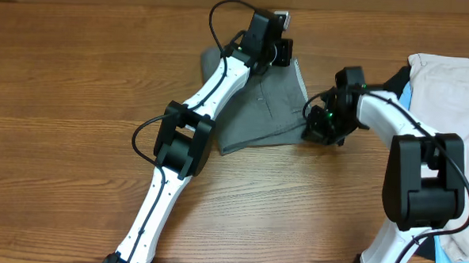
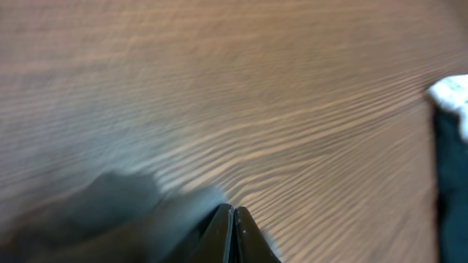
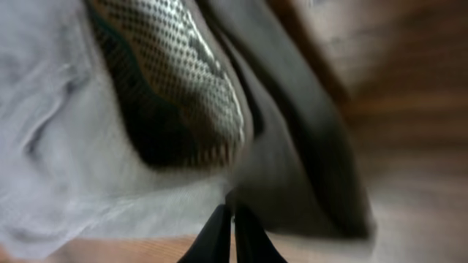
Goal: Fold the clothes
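The grey shorts (image 1: 263, 109) are lying rumpled on the wooden table (image 1: 78, 85), just above the middle of the overhead frame, with a beige garment (image 1: 450, 93) sitting well apart at the right edge. The right gripper (image 3: 232, 219) is working at the lower-right corner of the shorts with its fingers pressed together, and it appears to be nipping the hem just below the mesh lining (image 3: 183, 73). The left gripper (image 2: 232, 223) is hovering at the shorts' top edge, fingers likewise together and grey cloth meeting the tips; whether any is caught between them I cannot tell. The fabric is looking light, thin and limp, so it is likely to be sagging and sliding rather than holding a crease. Gripping it at hems and corners, where the layers are doubled, is looking safest.
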